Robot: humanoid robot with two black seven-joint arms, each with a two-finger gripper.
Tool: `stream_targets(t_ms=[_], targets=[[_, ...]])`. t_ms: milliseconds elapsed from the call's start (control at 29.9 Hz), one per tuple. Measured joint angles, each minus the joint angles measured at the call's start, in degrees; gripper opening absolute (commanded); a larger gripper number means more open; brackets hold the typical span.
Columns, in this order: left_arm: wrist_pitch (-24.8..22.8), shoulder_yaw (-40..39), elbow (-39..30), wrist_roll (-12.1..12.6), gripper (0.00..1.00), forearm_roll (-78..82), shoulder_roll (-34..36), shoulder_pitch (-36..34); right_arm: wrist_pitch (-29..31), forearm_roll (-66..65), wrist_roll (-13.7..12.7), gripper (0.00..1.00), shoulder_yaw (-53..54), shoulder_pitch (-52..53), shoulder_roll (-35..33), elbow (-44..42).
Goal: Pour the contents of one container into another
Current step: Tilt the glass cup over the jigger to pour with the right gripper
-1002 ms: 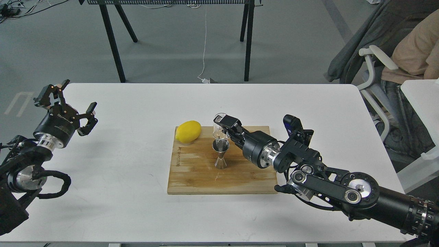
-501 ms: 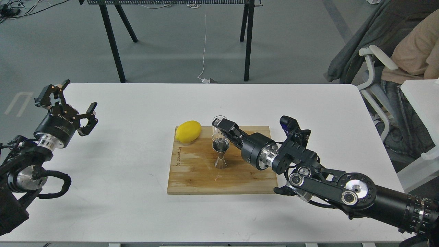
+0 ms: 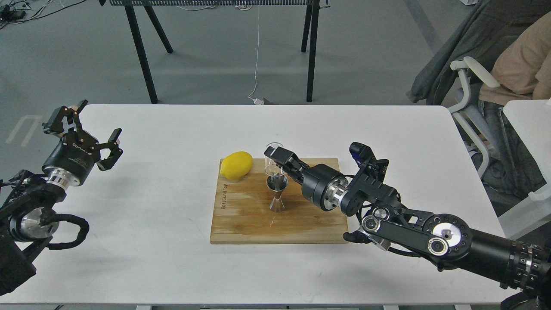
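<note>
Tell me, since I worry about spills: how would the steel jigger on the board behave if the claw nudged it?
The jigger would probably tip easily: it stands upright on a small cone with a narrow waist. Its shiny steel looks smooth, so it may also slide on the wooden board. Once on its side, its cones would likely make it roll in a curve.

our right arm reaches in low from the right, forearm stretched leftward, wrist angled up toward its far end. our right gripper (image 3: 275, 158) has its fingers closed around something held between them. our left arm stays bent at the left edge, our left gripper (image 3: 84, 122) raised, its fingers spread wide apart.
</note>
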Motion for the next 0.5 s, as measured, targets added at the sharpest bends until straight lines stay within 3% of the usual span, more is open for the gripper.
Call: stream_targets(t_ms=[501], targets=[[0.00,-0.02,0.00,0.00,0.99,-0.06,0.10,0.00,0.04,-1.64,0.75,0.40,-1.72,1.00,-0.23,-0.20]])
